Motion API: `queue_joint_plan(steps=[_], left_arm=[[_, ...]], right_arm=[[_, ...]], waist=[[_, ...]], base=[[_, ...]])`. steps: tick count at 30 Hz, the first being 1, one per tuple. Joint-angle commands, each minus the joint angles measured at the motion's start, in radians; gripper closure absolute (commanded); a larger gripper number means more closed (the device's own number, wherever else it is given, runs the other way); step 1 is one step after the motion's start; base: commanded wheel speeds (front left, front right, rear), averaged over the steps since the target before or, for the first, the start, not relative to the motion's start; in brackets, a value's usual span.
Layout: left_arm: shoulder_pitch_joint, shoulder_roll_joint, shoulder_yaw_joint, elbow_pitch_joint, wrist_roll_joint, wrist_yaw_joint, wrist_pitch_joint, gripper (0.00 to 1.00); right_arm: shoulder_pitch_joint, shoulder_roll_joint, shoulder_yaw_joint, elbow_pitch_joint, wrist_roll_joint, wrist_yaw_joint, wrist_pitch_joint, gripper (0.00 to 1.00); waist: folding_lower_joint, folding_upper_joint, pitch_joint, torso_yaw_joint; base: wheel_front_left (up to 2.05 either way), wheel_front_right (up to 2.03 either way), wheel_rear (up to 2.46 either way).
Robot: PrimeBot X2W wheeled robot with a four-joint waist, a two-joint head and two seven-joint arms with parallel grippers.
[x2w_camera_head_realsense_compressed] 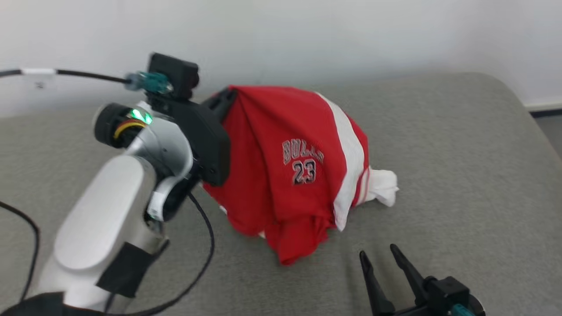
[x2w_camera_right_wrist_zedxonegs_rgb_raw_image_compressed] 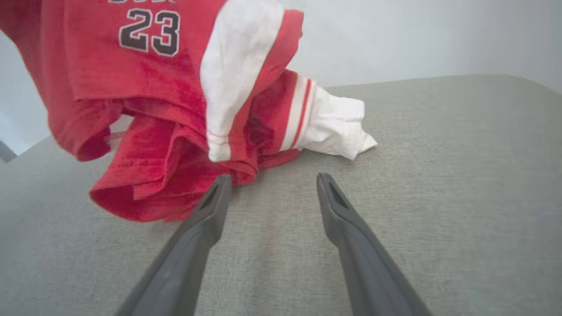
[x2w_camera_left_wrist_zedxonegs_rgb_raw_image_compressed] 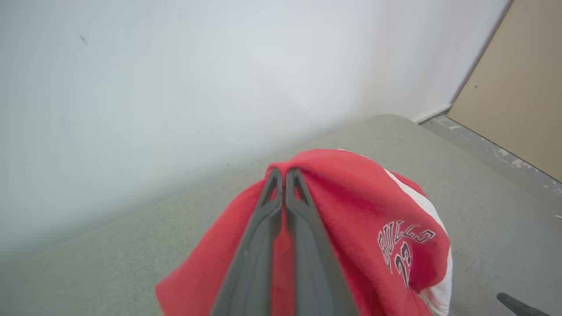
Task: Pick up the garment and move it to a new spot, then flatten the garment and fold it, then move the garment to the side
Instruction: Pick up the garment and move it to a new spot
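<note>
The garment [x2w_camera_head_realsense_compressed: 290,166] is a red and white jersey with "BULLS 23" on it. It hangs in a bunched cone from its top, with its lower folds and a white sleeve resting on the grey cushion. My left gripper [x2w_camera_left_wrist_zedxonegs_rgb_raw_image_compressed: 284,172] is shut on the garment [x2w_camera_left_wrist_zedxonegs_rgb_raw_image_compressed: 351,206] at its peak, red cloth pinched between the two dark fingers. In the head view the left gripper [x2w_camera_head_realsense_compressed: 226,94] sits at the garment's upper left. My right gripper [x2w_camera_head_realsense_compressed: 376,253] stands open near the front, empty, just right of the hanging hem. In the right wrist view the right gripper [x2w_camera_right_wrist_zedxonegs_rgb_raw_image_compressed: 272,177] points at the garment [x2w_camera_right_wrist_zedxonegs_rgb_raw_image_compressed: 167,96].
A grey cushioned surface [x2w_camera_head_realsense_compressed: 461,175] spreads all around, with a white wall [x2w_camera_head_realsense_compressed: 307,35] right behind it. The surface's rounded right corner drops to a grey floor [x2w_camera_left_wrist_zedxonegs_rgb_raw_image_compressed: 496,149] beside a tan panel [x2w_camera_left_wrist_zedxonegs_rgb_raw_image_compressed: 522,87]. Black cables [x2w_camera_head_realsense_compressed: 206,245] trail from my left arm.
</note>
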Motion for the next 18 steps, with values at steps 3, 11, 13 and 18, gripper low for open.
queue_joint_plan(steps=[3,11,13,18], left_arm=[[-0.035,0.045,0.044,-0.029,-0.007,-0.013,-0.033,1.00],[-0.086,0.159,0.136,0.000,0.025,-0.003,-0.127,1.00],[-0.103,0.188,0.158,0.007,0.050,-0.006,-0.188,1.00],[-0.104,0.243,0.201,0.068,0.085,0.001,-0.307,1.00]], right_arm=[[0.014,0.001,0.028,-0.003,0.011,-0.002,-0.002,0.00],[-0.010,0.001,0.089,-0.014,0.012,-0.002,0.005,0.00],[-0.026,0.001,0.106,-0.018,0.002,-0.002,0.013,0.00],[-0.066,0.000,0.141,-0.059,-0.039,-0.002,0.045,0.00]], waist=[[0.0000,-0.0001,-0.030,0.184],[0.0000,-0.0001,0.003,0.344],[0.0000,-0.0001,0.033,0.367],[0.0000,-0.0001,0.146,0.399]], base=[[0.00,0.00,0.00],[0.00,0.00,0.00],[0.00,0.00,0.00],[0.00,0.00,0.00]])
